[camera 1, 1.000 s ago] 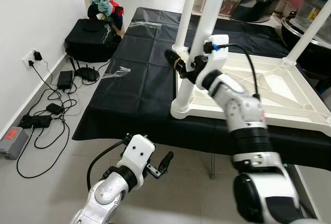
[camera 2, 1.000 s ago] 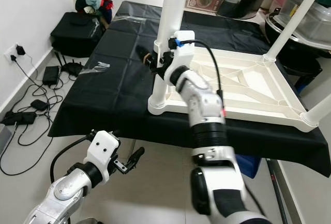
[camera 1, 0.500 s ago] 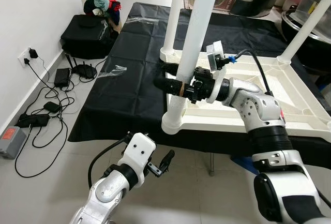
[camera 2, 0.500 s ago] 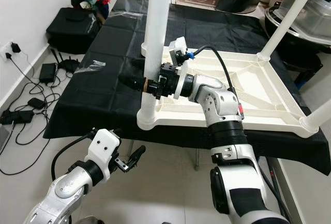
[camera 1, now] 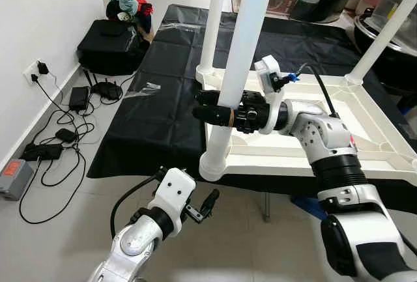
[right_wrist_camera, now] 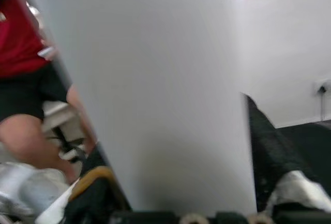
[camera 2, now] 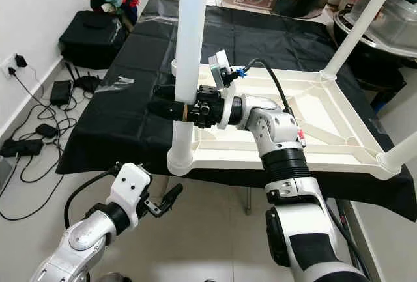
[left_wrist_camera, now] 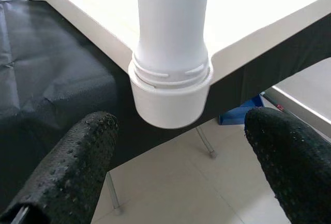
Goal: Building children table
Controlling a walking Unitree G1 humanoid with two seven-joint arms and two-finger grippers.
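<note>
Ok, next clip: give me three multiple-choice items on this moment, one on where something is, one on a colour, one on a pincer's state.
1. Where does the upturned white table lie?
A. on the black cloth
B. on the bare floor
C. on a chair

2. What colour is the box on the floor by the wall?
A. blue
B. grey with a red label
C. yellow

3. What is the right pincer doing?
A. hanging open over the floor
B. shut on the near table leg
C. holding a cable

Key:
1 A: the upturned white table rests on the black cloth.
2 B: the box by the wall is grey with a red label.
3 B: the right pincer has a finger on each side of the near table leg; the left pincer hangs open below the table's corner.
</note>
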